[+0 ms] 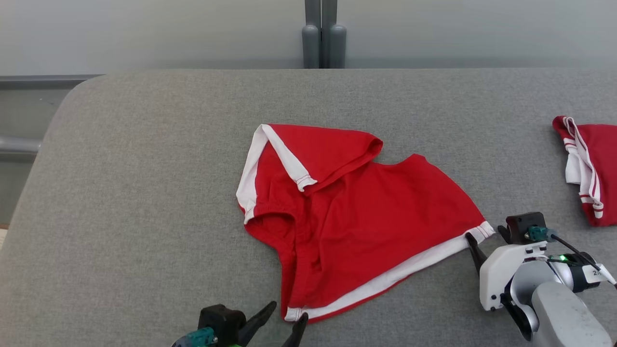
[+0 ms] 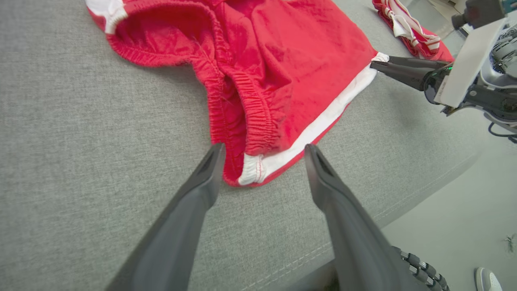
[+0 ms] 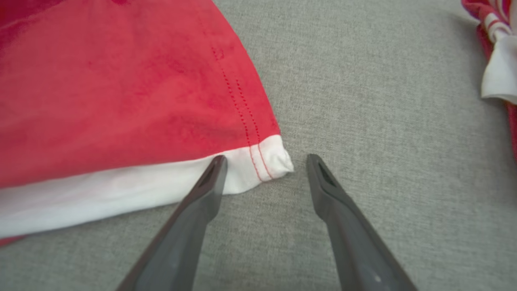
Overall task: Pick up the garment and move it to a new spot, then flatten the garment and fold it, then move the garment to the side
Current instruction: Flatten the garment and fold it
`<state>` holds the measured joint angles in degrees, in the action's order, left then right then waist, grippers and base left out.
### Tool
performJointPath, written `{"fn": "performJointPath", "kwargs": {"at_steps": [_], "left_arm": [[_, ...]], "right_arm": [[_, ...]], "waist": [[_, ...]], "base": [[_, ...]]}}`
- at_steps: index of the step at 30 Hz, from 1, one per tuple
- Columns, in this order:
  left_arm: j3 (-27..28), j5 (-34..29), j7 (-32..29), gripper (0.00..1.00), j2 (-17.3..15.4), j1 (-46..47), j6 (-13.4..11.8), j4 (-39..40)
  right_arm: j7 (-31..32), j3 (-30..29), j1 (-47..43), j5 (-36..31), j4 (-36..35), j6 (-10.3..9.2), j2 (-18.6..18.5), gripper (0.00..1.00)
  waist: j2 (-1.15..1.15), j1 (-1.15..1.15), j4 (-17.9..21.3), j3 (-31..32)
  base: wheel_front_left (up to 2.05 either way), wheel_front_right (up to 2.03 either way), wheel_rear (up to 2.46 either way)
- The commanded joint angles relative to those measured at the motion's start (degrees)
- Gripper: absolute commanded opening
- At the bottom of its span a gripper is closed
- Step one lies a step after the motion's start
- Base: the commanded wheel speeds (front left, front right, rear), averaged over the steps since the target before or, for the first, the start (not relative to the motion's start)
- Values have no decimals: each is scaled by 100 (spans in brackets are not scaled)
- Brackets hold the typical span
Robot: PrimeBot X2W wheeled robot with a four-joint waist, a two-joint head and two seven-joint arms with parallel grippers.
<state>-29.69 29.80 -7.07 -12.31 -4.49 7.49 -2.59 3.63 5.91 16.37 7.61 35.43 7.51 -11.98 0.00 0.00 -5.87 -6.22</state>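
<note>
At the near edge of the grey worktop (image 1: 144, 193), the left claw (image 2: 262, 147) gapes around the red shorts' (image 1: 366, 217) waistband corner. Mid-worktop, their white-striped side runs diagonally rightward to the hem corner, bracketed by the spread right claw (image 3: 265, 159).

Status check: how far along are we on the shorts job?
Not done yet: the red shorts lie on the grey surface, still rumpled, with one leg flopped over. In hand: left gripper and right gripper, both open, straddle the two corners of the white-trimmed edge, nothing gripped. Left: flattening, folding, moving aside.
</note>
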Motion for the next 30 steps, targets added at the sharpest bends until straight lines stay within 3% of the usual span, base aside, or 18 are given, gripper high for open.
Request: {"fn": "performJointPath", "kwargs": {"at_steps": [1,24,25,27,28,29,30], "left_arm": [[-76,113,-42,100,-81,124,1,4],[-422,170,176,99,-141,531,-4,-560],[-441,187,189,89,-133,555,-4,-579],[-496,211,239,58,-141,587,-3,-622],[-533,243,253,37,-138,602,-3,-643],[-568,263,273,24,-141,620,-1,-651],[-606,306,292,0,-153,640,-1,-661]], "right_arm": [[22,39,88,88,69,-3,-58,100],[-27,542,331,483,206,-6,-274,100],[-14,573,326,504,199,-6,-273,100],[-23,617,320,554,180,-5,-296,100],[-28,635,313,582,181,-5,-313,100],[-23,655,302,604,182,-5,-328,100],[-18,684,290,640,179,-5,-346,100]], "waist": [[0,0,-63,-88],[0,0,128,-413],[0,0,130,-424],[0,0,132,-439],[0,0,133,-445],[0,0,135,-446],[0,0,137,-446]], "base": [[0,0,0],[0,0,0],[0,0,0],[0,0,0],[0,0,0],[0,0,0],[0,0,0]]}}
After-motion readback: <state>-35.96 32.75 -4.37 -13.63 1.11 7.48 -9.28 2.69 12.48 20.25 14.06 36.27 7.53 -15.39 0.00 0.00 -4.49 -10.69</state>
